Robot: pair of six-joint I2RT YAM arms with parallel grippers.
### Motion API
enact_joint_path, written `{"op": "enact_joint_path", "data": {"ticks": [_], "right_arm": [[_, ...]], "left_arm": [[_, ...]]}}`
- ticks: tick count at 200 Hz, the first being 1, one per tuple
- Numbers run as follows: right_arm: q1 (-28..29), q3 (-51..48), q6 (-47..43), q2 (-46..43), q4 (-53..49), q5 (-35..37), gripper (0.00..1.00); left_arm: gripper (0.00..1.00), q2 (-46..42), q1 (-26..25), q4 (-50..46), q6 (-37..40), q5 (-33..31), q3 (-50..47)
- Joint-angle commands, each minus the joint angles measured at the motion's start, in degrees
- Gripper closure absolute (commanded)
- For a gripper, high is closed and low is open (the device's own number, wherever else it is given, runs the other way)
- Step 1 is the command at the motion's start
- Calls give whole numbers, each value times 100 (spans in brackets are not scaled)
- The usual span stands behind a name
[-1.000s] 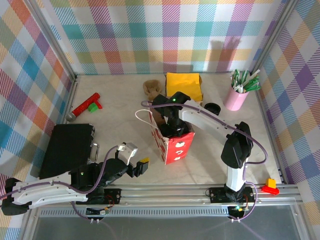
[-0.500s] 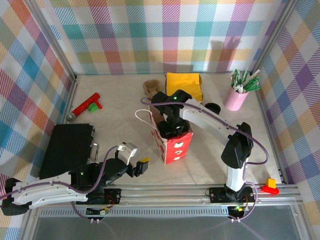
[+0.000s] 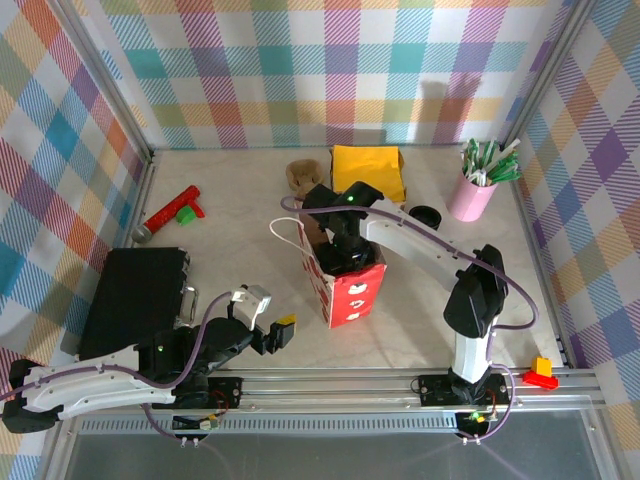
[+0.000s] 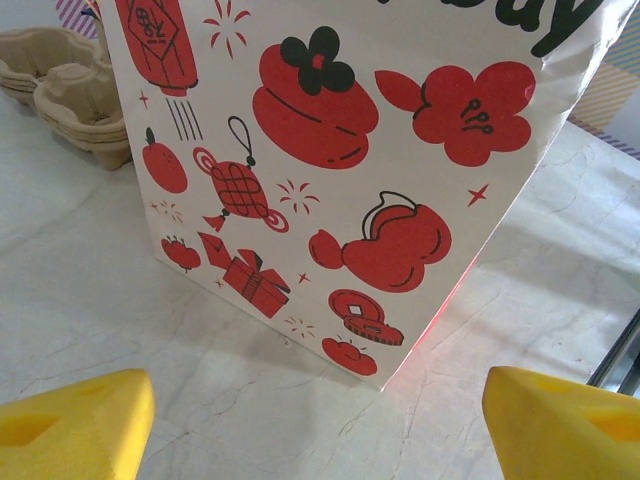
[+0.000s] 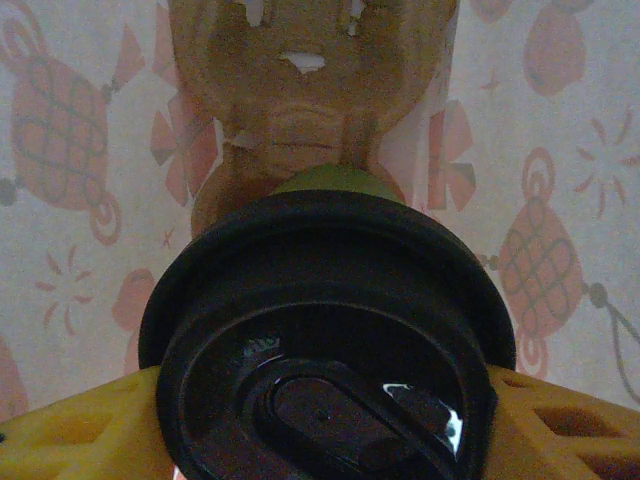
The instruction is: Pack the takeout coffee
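The takeout coffee's black lid point(image 5: 320, 330) is close up in the right wrist view, with a sliver of green cup point(image 5: 330, 180) beyond it. My right gripper point(image 5: 325, 400) is shut on the takeout coffee, one yellow finger point(image 5: 90, 430) on each side. It hangs inside the red-and-white paper bag point(image 3: 350, 295), over a brown cardboard carrier point(image 5: 300, 90) at the bag's bottom. From above, the right wrist point(image 3: 345, 240) dips into the bag's open top. My left gripper point(image 3: 270, 322) stands open near the table's front, facing the bag's printed side point(image 4: 330, 150).
Behind the bag lie a yellow cloth point(image 3: 368, 170), a brown cardboard carrier point(image 3: 300, 177), a loose black lid point(image 3: 425, 215) and a pink cup of sticks point(image 3: 472, 195). A black case point(image 3: 135, 295) and a red tool point(image 3: 170, 212) sit left. A red-yellow block point(image 3: 540, 372) is front right.
The right wrist has shifted slightly over the bag's opening with the cup still in its grip. The left arm has barely moved.
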Motion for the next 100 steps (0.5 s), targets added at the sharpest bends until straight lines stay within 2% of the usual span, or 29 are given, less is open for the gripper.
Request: {"op": "enact_joint_path", "data": {"ticks": [1, 100], "right_arm": [[52, -271, -59, 19, 176, -33, 54], [46, -135, -40, 6, 10, 6, 54]], "left_arm": [[15, -69, 47, -66, -44, -11, -48], [14, -69, 56, -53, -34, -15, -53]]}}
